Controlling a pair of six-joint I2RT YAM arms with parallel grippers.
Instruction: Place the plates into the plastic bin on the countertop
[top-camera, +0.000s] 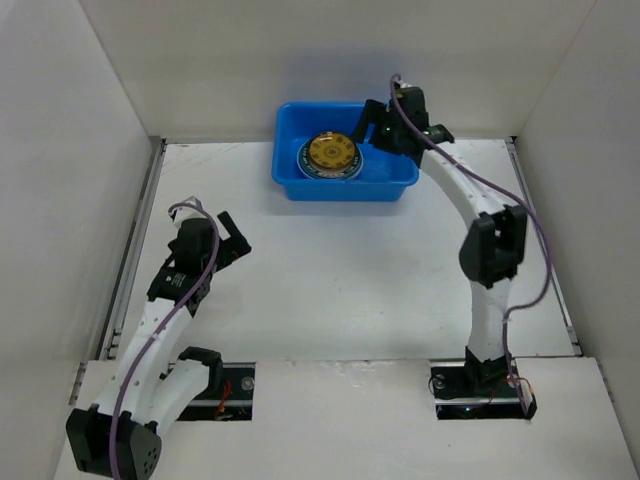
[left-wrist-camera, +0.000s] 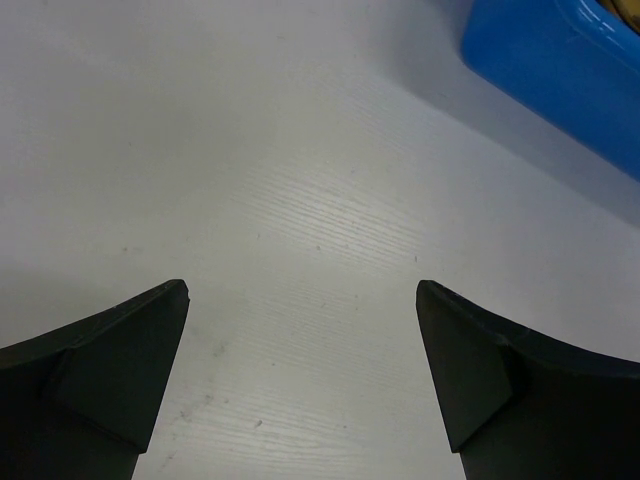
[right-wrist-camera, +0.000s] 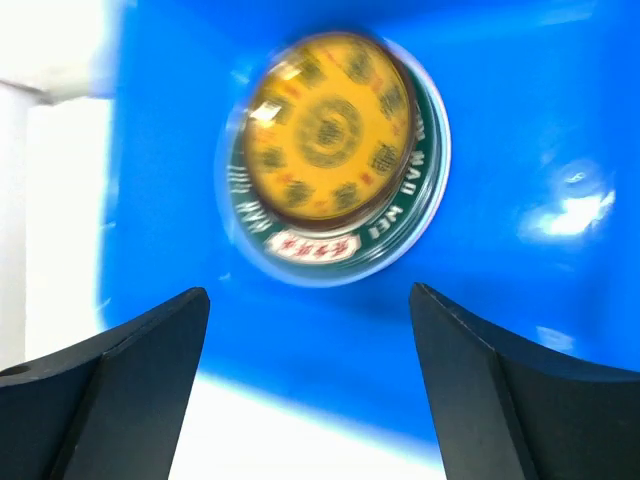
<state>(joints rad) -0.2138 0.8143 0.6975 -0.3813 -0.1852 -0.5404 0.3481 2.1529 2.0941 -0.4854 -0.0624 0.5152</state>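
The blue plastic bin (top-camera: 390, 183) stands at the back of the white countertop (top-camera: 340, 280). Inside it lies a stack of plates with a yellow-gold patterned plate (top-camera: 332, 153) on top, over a dark-banded plate (right-wrist-camera: 425, 200). The yellow-gold plate (right-wrist-camera: 325, 125) also shows in the right wrist view, blurred. My right gripper (top-camera: 372, 128) hovers over the bin's right part, open and empty; its jaws (right-wrist-camera: 308, 300) stand wide apart. My left gripper (top-camera: 235, 240) is open and empty over bare countertop at the left (left-wrist-camera: 300, 290). The bin's corner (left-wrist-camera: 560, 80) shows in the left wrist view.
White walls (top-camera: 60, 150) enclose the countertop on the left, back and right. A metal rail (top-camera: 135, 250) runs along the left edge and another along the right (top-camera: 545, 240).
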